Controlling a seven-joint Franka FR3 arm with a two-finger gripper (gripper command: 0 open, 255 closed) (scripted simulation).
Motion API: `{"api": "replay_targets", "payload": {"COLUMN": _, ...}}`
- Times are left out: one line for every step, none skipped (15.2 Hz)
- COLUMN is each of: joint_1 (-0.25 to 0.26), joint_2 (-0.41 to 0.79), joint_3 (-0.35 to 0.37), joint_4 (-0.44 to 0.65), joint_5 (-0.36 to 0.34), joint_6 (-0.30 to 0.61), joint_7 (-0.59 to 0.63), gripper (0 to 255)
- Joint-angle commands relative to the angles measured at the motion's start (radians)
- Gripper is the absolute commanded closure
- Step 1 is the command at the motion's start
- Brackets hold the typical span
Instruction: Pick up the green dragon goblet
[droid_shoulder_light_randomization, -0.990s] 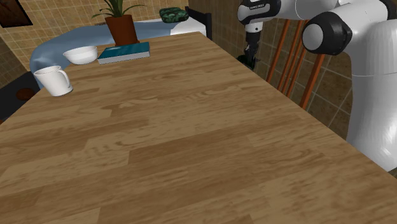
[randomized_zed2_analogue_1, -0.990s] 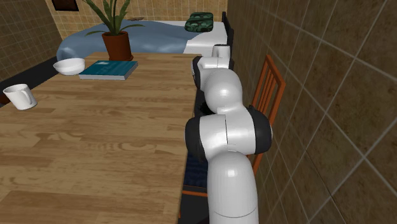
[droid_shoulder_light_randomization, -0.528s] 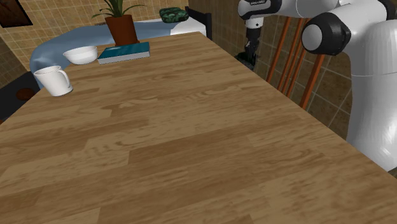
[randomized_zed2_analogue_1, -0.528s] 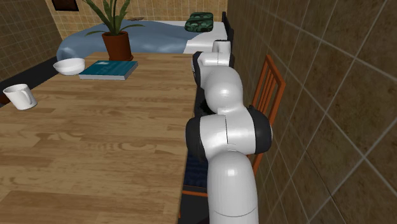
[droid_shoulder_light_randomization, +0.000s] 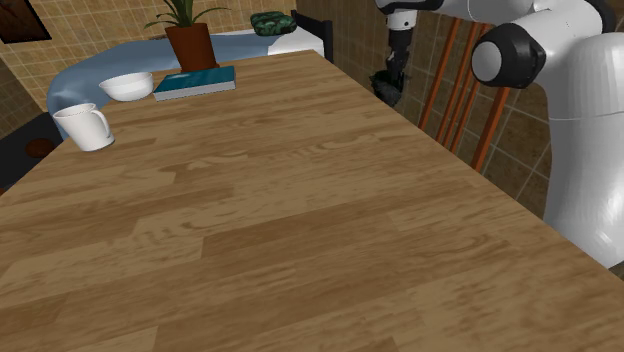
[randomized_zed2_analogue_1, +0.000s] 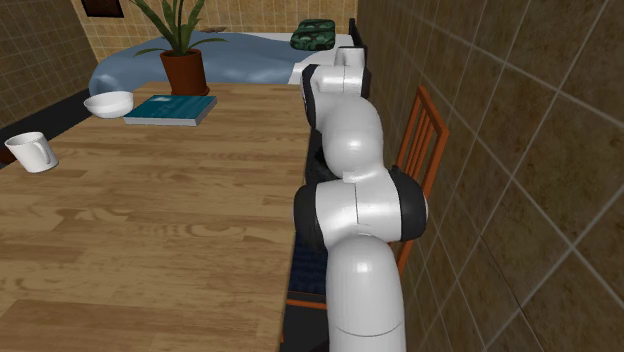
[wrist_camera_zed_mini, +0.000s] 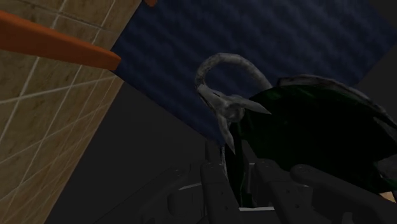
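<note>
Gripper (wrist_camera_zed_mini: 242, 181) clamped on the dark green dragon goblet (wrist_camera_zed_mini: 305, 130), grey dragon handle sticking out ahead of the fingers. Goblet hangs past the table (droid_shoulder_light_randomization: 300, 220) edge, upper right of shoulder view, over the blue chair seat (wrist_camera_zed_mini: 267, 38). Grip is on the body, probably to clear the handle.

The white arm (droid_shoulder_light_randomization: 560, 60) is held high above the stand and stretched toward the shoulder view's left, the wrist is bent downward, and the black gripper (droid_shoulder_light_randomization: 390, 82) is pointed down with its fingers (wrist_camera_zed_mini: 213, 184) clasped on the green goblet (wrist_camera_zed_mini: 305, 133).
</note>
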Motion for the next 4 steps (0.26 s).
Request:
{"api": "replay_targets", "payload": {"joint_1": -0.007, "joint_2": 0.012, "joint_3": 0.0, "joint_4": 0.049, "joint_5": 0.004, "joint_6": -0.036, "joint_7": 0.001, "gripper": 255}}
{"api": "replay_targets", "payload": {"joint_1": -0.012, "joint_2": 0.019, "joint_3": 0.001, "joint_4": 0.074, "joint_5": 0.006, "joint_6": -0.054, "joint_7": 0.001, "gripper": 255}}
{"api": "replay_targets", "payload": {"joint_1": -0.012, "joint_2": 0.02, "joint_3": 0.001, "joint_4": 0.079, "joint_5": 0.006, "joint_6": -0.057, "joint_7": 0.001, "gripper": 255}}
{"api": "replay_targets", "payload": {"joint_1": -0.012, "joint_2": 0.02, "joint_3": 0.001, "joint_4": 0.078, "joint_5": 0.006, "joint_6": -0.057, "joint_7": 0.001, "gripper": 255}}
